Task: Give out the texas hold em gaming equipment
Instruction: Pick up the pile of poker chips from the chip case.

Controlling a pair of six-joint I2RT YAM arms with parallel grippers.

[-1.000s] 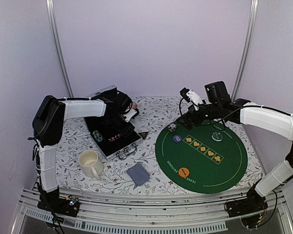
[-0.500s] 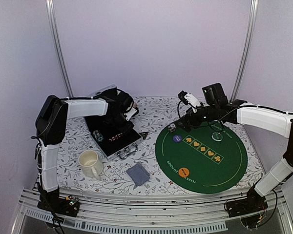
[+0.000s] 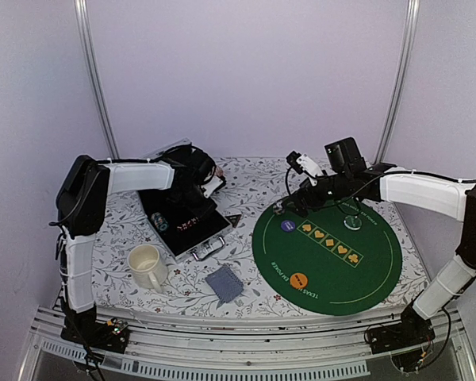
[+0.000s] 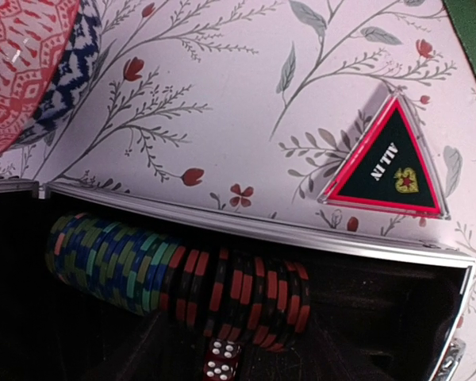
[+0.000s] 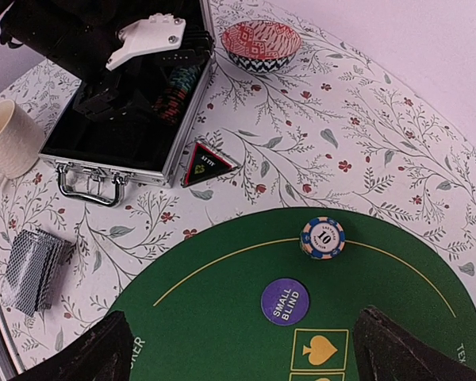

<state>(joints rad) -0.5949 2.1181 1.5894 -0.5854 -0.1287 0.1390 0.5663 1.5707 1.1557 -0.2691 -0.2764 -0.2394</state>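
Note:
My right gripper (image 5: 246, 367) is open and empty, hovering over the green poker mat (image 5: 222, 333); it also shows in the top view (image 3: 296, 200). Just ahead of it lie a striped "10" chip stack (image 5: 323, 237) and the purple small-blind disc (image 5: 285, 301). The orange disc (image 3: 298, 279) and the clear disc (image 3: 352, 223) lie on the mat. My left gripper (image 3: 197, 181) hangs over the open case (image 3: 182, 226); its fingers show dark against it. Inside the case lie red-black chips (image 4: 246, 290), blue-green chips (image 4: 103, 262) and a die (image 4: 220, 361). The black-red triangle marker (image 4: 385, 163) lies beside the case. The cards (image 3: 224, 282) sit near the front.
A cream mug (image 3: 147, 266) stands left of the cards. A pink striped bowl (image 5: 261, 44) sits behind the case. The case's metal rim (image 4: 262, 230) and handle (image 5: 87, 186) face the front. White frame posts (image 3: 95, 79) rise at the back.
My right gripper has shifted a little to the left over the mat's far-left edge. The left gripper has barely moved at the case.

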